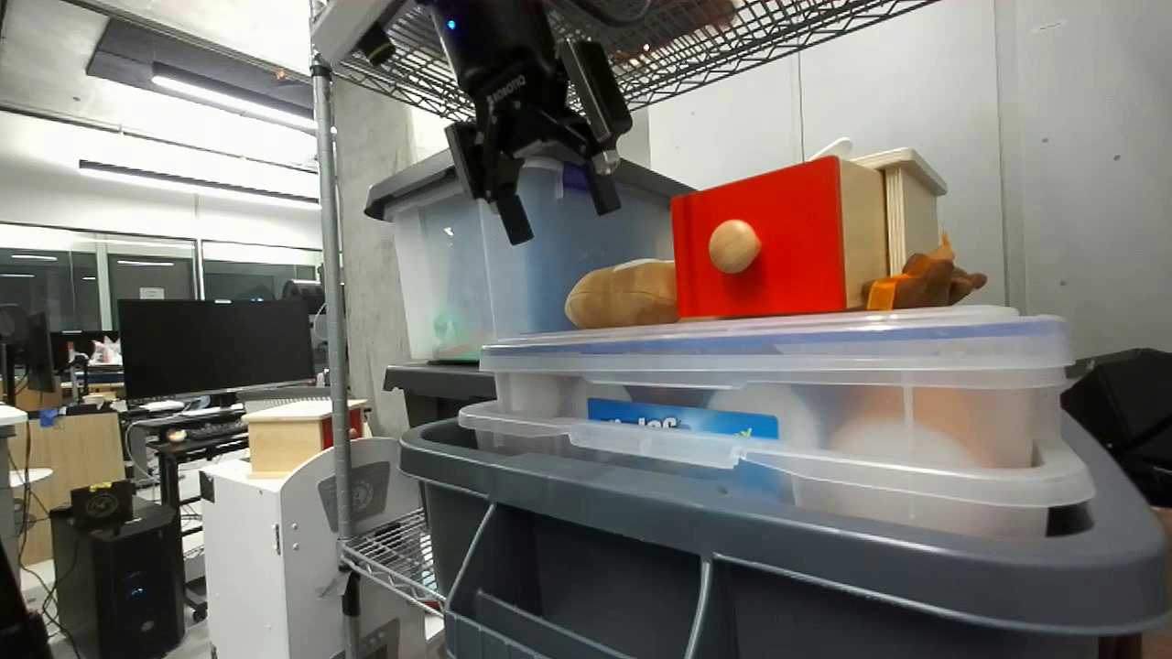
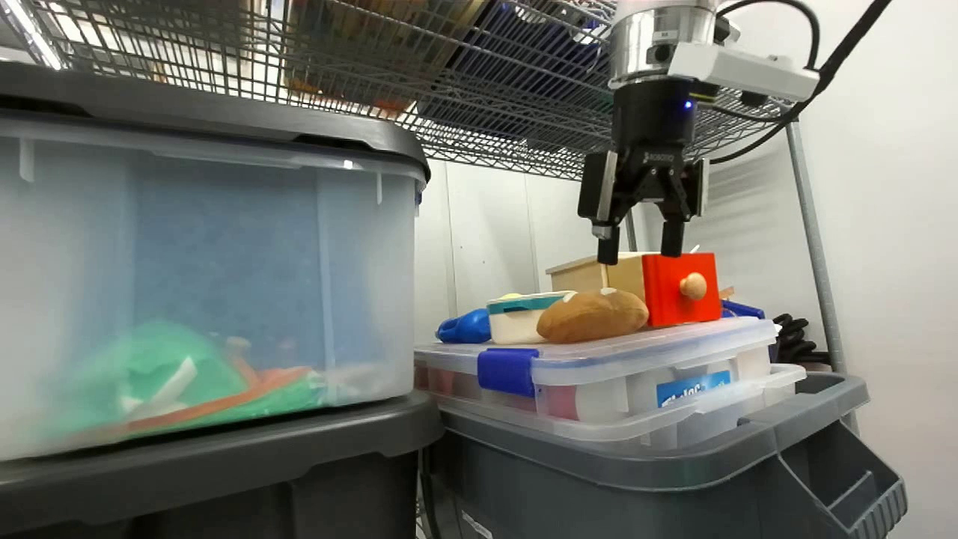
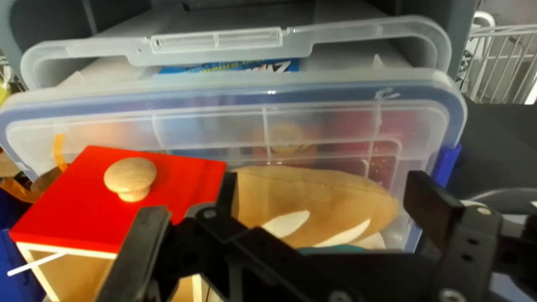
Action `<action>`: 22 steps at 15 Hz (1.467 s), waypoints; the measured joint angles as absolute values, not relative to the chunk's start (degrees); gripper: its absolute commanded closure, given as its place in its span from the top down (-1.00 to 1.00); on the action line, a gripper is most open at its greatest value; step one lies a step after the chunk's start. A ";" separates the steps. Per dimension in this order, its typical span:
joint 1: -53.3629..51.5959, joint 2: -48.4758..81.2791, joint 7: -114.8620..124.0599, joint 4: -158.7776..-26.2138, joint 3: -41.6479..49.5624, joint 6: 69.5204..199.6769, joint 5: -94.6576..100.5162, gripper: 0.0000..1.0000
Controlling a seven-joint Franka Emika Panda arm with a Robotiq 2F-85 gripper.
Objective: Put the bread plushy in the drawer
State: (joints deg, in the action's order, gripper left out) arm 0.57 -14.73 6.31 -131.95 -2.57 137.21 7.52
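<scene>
The bread plushy [image 1: 623,297], golden-tan with pale slashes, lies on the clear bin's lid beside the drawer [image 1: 792,210]. Both also show in an exterior view, the bread plushy [image 2: 595,316] left of the drawer's red front [image 2: 668,292]. The drawer appears pulled out of its wooden housing; the wrist view shows part of its inside behind the red front [image 3: 184,176]. My gripper [image 1: 558,208] is open and empty, above the bread plushy and apart from it; it also shows above in an exterior view [image 2: 640,242]. In the wrist view the bread plushy [image 3: 319,197] appears between the open fingers [image 3: 325,193].
A clear bin [image 1: 778,357] sits on a grey tub [image 1: 778,522]. A tall lidded bin [image 2: 224,247] stands beside it. A wire shelf [image 2: 479,120] hangs above. A teal-lidded box [image 2: 516,318] is behind the bread. A brown plush [image 1: 938,282] lies beyond the drawer.
</scene>
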 measured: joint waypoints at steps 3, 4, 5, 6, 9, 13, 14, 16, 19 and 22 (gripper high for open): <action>0.58 -10.54 6.08 -128.60 -2.56 140.72 7.59 1.00; 0.58 -9.30 6.06 -127.77 -2.56 141.45 7.63 1.00; 0.55 -8.26 6.03 -127.10 -2.57 141.90 7.64 1.00; 0.52 -7.40 5.98 -126.57 -2.62 142.23 7.64 1.00; 0.09 -5.90 5.94 -125.40 -2.75 142.88 7.69 1.00; -0.46 -5.15 5.91 -124.22 -2.76 142.88 7.70 1.00; -0.47 -5.10 5.89 -124.10 -2.76 142.88 7.70 1.00; -0.46 -4.93 5.81 -123.94 -2.74 142.88 7.70 1.00; -0.44 -4.64 5.65 -123.90 -2.71 142.88 7.73 1.00; -0.42 -4.08 5.48 -123.91 -2.64 142.88 7.74 1.00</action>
State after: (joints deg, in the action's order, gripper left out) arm -0.42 -4.08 5.48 -123.91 -2.64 142.88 7.74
